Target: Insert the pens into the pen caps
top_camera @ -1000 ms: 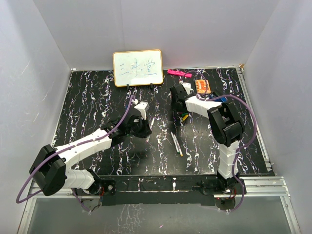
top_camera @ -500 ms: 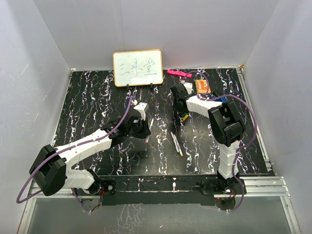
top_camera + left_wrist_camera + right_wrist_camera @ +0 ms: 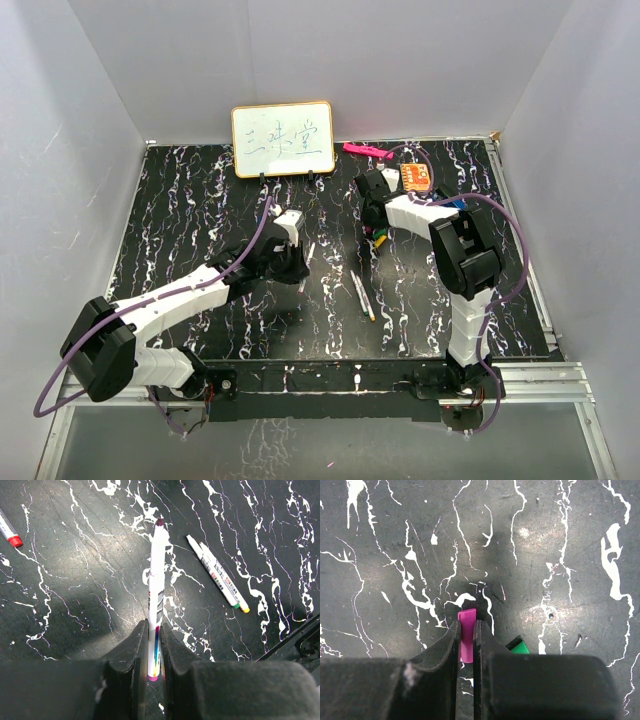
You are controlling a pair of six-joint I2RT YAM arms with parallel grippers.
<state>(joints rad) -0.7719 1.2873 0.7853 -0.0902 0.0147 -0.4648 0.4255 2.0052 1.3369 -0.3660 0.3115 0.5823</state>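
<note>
While the left gripper (image 3: 154,645) clamps the pen (image 3: 157,575) over the table (image 3: 75,555) and the right gripper (image 3: 467,627) pinches the magenta cap (image 3: 467,616) beside a green cap (image 3: 519,646), grasping looks done; next, align tip with cap mouth.

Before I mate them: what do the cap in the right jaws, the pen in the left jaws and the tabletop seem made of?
Cap: likely moulded plastic, opaque magenta, smooth, even colour.
Pen: probably plastic, a glossy white barrel with a highlight and printed label.
Tabletop: black marble-look with white veins; fine scratches and dull glare suggest laminate or film, but that's uncertain.
</note>
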